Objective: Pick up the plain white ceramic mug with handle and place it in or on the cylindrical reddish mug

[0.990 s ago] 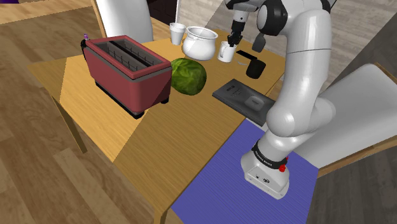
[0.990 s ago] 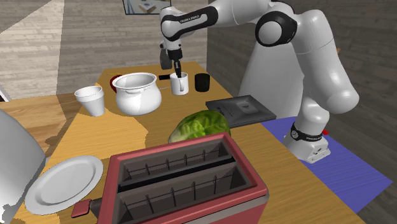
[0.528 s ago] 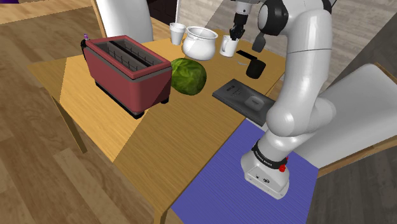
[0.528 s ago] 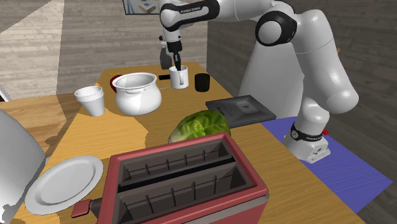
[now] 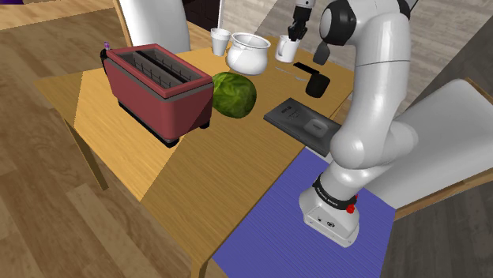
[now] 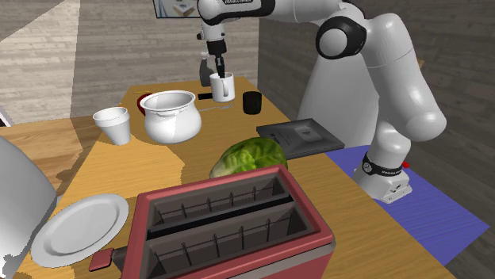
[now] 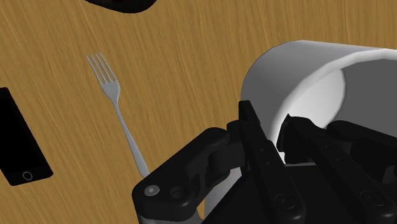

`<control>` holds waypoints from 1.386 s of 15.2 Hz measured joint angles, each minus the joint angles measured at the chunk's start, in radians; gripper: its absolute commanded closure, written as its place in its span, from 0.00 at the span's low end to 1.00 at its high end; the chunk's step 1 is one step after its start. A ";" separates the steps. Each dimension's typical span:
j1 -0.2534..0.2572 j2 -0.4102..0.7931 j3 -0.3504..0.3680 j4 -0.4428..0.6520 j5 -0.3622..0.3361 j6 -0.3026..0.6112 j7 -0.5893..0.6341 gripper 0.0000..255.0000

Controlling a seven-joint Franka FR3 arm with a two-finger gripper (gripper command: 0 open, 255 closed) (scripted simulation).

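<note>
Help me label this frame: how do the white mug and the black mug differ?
Colour: the white mug is white, the black mug black. Support: the white mug hangs above the table, while the black mug stands on it. Contact: the gripper clasps the white mug at its rim; nothing touches the black mug. Both are upright, open-topped and look similar in size.

Bright, even light is falling across crisp, sharp renders.
A paler wedge is crossing the bench (image 5: 237,182); the toaster (image 5: 156,93) is casting a soft shadow beneath itself.
</note>
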 measured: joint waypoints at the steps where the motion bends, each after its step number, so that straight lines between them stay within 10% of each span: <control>1: -0.003 0.003 0.000 0.017 0.001 -0.015 0.000 1.00; 21: -0.240 -0.070 -0.082 -0.035 -0.013 -0.025 -0.319 1.00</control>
